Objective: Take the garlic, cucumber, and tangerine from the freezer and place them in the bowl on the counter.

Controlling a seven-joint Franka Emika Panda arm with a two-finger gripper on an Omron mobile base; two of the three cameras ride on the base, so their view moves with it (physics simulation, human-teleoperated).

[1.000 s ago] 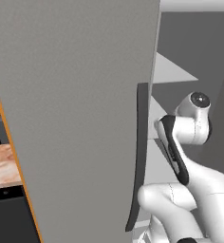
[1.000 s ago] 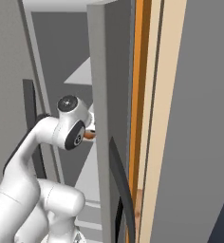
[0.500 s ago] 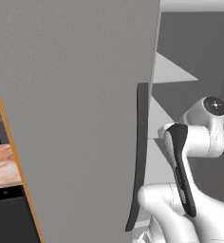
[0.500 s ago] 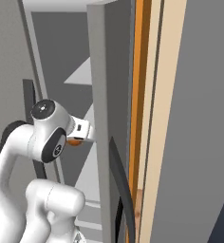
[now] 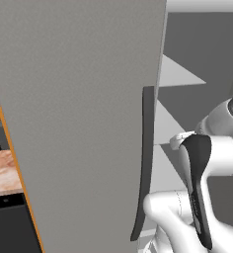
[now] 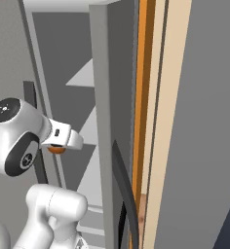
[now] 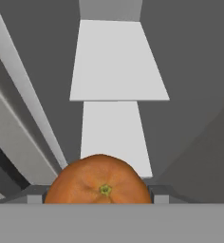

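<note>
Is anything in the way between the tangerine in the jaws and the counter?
Yes. The tangerine sits in the gripper in front of the freezer; the shut door stands between it and the counter, off to the left.

One tangerine, one freezer (two pale inner shelves showing), one counter.

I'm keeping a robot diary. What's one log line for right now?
pincer: shut on tangerine | place: just outside open freezer, facing pale shelves | bowl step: not yet done

The tangerine sits low before pale freezer shelves.
</note>
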